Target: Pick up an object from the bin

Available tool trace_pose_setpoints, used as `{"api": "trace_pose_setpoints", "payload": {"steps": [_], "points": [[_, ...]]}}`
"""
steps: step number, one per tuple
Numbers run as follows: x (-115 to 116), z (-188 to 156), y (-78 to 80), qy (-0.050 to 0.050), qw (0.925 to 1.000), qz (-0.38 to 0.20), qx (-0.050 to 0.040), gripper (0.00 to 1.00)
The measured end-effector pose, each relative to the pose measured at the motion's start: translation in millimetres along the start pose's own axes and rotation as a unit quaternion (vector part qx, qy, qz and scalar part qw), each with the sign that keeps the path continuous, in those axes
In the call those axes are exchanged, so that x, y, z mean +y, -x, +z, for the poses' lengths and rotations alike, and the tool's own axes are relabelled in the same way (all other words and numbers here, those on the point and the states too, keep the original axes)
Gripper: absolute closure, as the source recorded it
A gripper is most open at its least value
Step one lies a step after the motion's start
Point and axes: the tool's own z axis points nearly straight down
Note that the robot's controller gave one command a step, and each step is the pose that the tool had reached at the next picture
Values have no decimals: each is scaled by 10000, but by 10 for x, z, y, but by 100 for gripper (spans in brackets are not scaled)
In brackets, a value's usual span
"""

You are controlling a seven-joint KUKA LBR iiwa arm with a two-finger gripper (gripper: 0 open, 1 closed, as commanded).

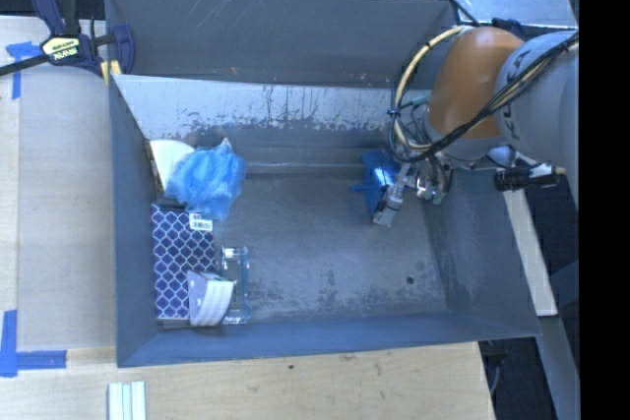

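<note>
Blue crumpled piece [375,178] lies just beside the gripper [386,210].

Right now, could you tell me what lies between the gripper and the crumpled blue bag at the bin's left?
In the camera view, bare bin floor, save a small blue thing right beside the gripper.

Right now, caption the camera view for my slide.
Gripper low at the right of the bin, beside a small blue object; crumpled blue bag and patterned box lie at left.
</note>
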Motion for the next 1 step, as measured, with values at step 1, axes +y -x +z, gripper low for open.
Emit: {"api": "trace_pose_setpoints", "payload": {"steps": [1], "points": [[-249,-8,142,57,9995,321,5,0]]}}
